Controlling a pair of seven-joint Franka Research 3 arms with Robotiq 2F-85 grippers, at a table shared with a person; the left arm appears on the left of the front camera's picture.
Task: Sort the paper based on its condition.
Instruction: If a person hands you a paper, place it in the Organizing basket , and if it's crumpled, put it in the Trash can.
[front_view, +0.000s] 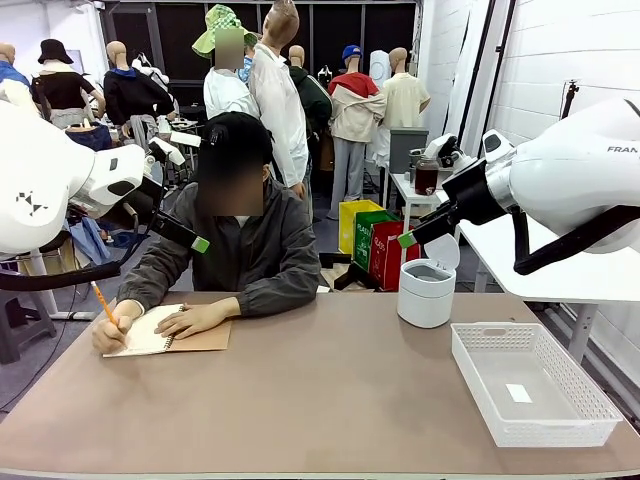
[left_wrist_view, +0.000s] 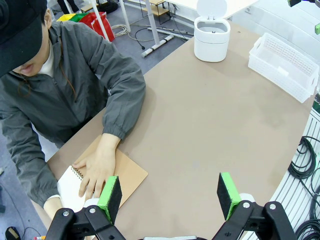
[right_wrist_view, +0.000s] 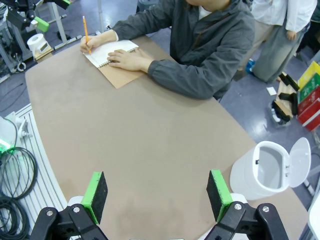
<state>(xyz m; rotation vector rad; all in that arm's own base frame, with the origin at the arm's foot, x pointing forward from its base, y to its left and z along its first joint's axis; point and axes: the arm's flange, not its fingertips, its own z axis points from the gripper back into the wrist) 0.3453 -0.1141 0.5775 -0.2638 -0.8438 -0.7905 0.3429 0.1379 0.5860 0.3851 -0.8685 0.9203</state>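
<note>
Both my left gripper (left_wrist_view: 170, 194) and right gripper (right_wrist_view: 157, 194) hang open, holding nothing; reaching now, I risk striking the person's hand (front_view: 205, 318) resting on the spiral notebook (front_view: 148, 340).

The broad middle and near side of the table (front_view: 330, 400) lie bare, open to a reach from either side. At the far left a person's hand (front_view: 197, 320) lies flat on a notebook (front_view: 205, 340) and the other hand (front_view: 112, 335) is beside it, blocking that corner. A bin (front_view: 426, 292) stands far right. A basket (front_view: 555, 432) takes the right side, with a narrow strip of table between them.
</note>
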